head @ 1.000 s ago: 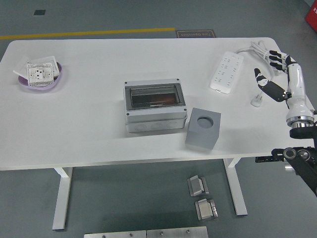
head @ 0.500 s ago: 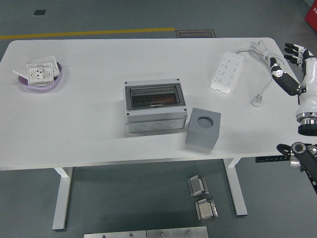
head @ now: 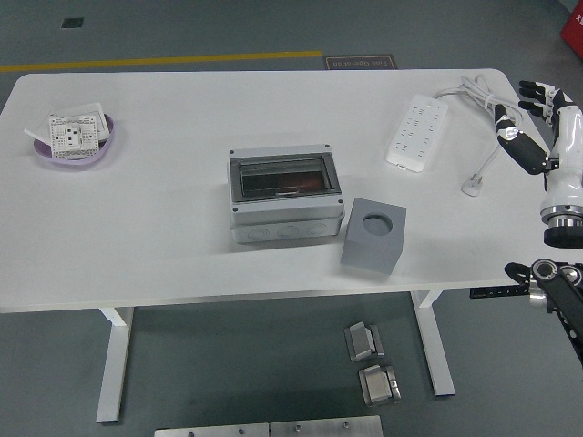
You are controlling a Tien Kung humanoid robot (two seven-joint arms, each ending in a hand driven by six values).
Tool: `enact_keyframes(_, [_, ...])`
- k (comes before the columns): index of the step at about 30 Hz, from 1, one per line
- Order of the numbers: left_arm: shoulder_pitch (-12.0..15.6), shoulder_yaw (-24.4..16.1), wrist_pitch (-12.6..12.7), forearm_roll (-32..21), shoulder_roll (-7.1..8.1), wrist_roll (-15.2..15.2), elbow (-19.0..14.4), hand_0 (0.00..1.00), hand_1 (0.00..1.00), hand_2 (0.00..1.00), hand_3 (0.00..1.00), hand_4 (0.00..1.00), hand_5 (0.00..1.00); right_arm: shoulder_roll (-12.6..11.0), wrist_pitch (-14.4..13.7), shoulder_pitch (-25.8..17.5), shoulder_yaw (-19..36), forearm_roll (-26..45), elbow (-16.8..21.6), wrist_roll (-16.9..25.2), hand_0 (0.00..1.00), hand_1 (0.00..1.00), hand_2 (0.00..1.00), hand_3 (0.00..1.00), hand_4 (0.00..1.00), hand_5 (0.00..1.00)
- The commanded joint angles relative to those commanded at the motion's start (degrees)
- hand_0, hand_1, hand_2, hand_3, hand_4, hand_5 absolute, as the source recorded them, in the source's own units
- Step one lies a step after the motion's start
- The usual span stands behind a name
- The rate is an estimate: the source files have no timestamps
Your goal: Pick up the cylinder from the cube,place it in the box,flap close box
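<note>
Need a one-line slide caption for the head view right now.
Right hand open at table's right edge; box closed, cube socket empty.

One head view only, high up, looking forward and down; whole tabletop (head: 182,237) in frame, floor beyond it.

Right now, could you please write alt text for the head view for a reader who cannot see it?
A grey box with its dark flap shut sits mid-table, beside a grey cube whose round hole looks empty. The right robot hand hangs open at the table's right edge, near a white power strip; a purple dish sits far left.
</note>
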Motion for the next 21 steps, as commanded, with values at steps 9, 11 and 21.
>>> enact_keyframes(9, [-0.12, -0.17, 0.08, 0.19, -0.10, -0.07, 0.00, 0.743, 0.759, 0.717, 0.836, 0.718, 0.417, -0.20, -0.04, -0.09, 0.98, -1.38, -0.05, -0.40, 0.746, 0.686, 0.714, 0.698, 0.685, 0.274])
enact_keyframes(11, [-0.14, -0.20, 0.09, 0.23, -0.13, -0.09, 0.00, 0.743, 0.759, 0.717, 0.836, 0.718, 0.417, -0.21, -0.02, -0.05, 1.11, -1.50, -0.09, -0.41, 0.746, 0.686, 0.714, 0.698, 0.685, 0.274])
enact_keyframes(21, [-0.05, -0.04, 0.12, 0.06, -0.13, -0.08, 0.16, 0.740, 0.755, 0.715, 0.833, 0.713, 0.412, -0.16, -0.02, -0.01, 1.07, -2.22, -0.19, -0.66, 0.743, 0.684, 0.710, 0.695, 0.676, 0.274])
